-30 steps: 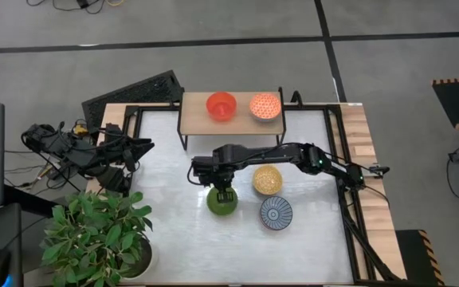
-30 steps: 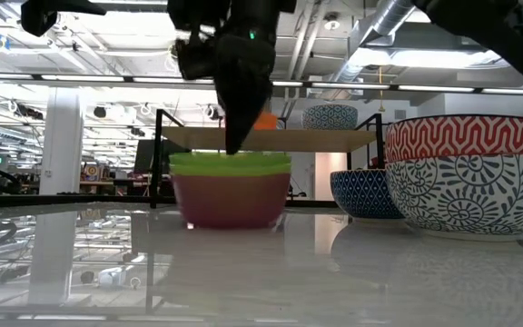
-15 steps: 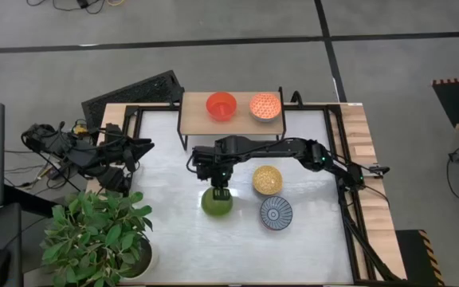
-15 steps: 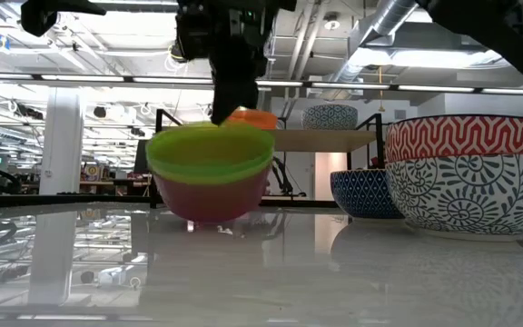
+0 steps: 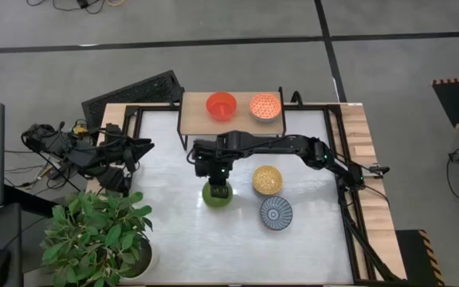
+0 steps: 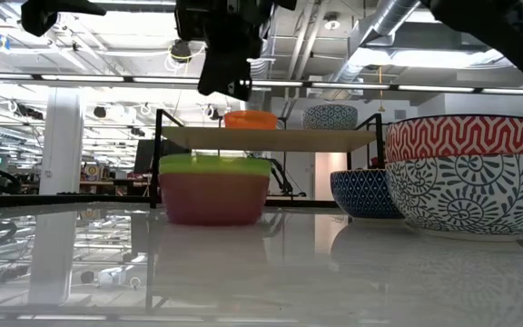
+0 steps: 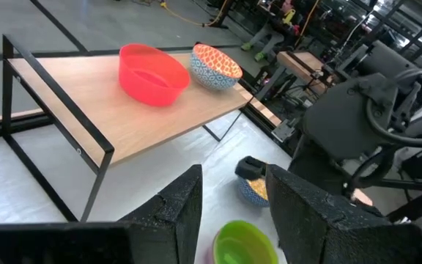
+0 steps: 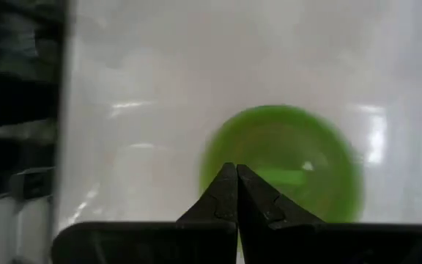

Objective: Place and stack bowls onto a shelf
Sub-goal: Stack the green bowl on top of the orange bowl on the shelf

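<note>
My right gripper (image 5: 217,173) hangs shut above the green bowl (image 5: 217,194) and clear of it, as the low view shows (image 6: 226,80). The right wrist view looks down past the closed fingertips (image 8: 235,172) onto the green bowl (image 8: 288,161). In the low view the green bowl (image 6: 214,164) sits nested in a pink-red one (image 6: 212,198) that stands level on the table. The shelf (image 5: 231,121) carries a red bowl (image 5: 221,105) and an orange-patterned bowl (image 5: 265,106). My left gripper (image 7: 234,180) waits open at the table's left side.
A yellow patterned bowl (image 5: 267,180) and a blue-grey radial-lined bowl (image 5: 276,213) stand right of the green one. In the low view a red-patterned bowl (image 6: 470,138) sits nested in a blue-patterned one. A potted plant (image 5: 94,235) fills the near left corner.
My right gripper had the green bowl by its rim, tipped it up and dragged it slightly toward the table's left. It then rose toward the far edge and came away. The bowl has dropped back and stands level, a little farther from the near edge than before.
</note>
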Tool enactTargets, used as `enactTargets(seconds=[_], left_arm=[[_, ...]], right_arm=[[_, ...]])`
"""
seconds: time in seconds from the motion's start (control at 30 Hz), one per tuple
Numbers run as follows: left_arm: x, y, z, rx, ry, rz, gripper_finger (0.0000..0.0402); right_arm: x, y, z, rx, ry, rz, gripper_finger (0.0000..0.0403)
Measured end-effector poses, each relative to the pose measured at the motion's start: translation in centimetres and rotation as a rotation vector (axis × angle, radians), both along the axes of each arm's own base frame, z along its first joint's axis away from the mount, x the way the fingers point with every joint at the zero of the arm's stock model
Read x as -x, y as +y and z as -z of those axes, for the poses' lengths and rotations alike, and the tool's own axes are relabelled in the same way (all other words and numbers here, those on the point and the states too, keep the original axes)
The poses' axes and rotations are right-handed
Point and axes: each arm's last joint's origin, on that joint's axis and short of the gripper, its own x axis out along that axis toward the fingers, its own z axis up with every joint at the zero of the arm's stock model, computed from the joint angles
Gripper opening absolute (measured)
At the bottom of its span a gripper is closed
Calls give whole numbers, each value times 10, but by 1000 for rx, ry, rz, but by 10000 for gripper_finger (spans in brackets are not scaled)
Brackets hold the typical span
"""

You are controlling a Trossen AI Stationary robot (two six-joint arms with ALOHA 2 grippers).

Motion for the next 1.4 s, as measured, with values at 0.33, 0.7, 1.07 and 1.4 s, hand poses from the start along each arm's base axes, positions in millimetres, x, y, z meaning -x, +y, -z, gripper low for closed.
enactTargets(seconds=[0.33,0.7,1.07,1.4], left_arm=[[0,0,0,0,0,0,135],[0,0,1,-9,16,0,135],[1,0,2,-11,21,-1,135],[1,0,2,-11,21,-1,135]], right_arm=[[-1,-10,4,326,-14,32,163],[-2,-7,39,343,39,-29,161],[-4,-11,52,346,41,-27,139],[-9,-14,66,345,56,-24,139]])
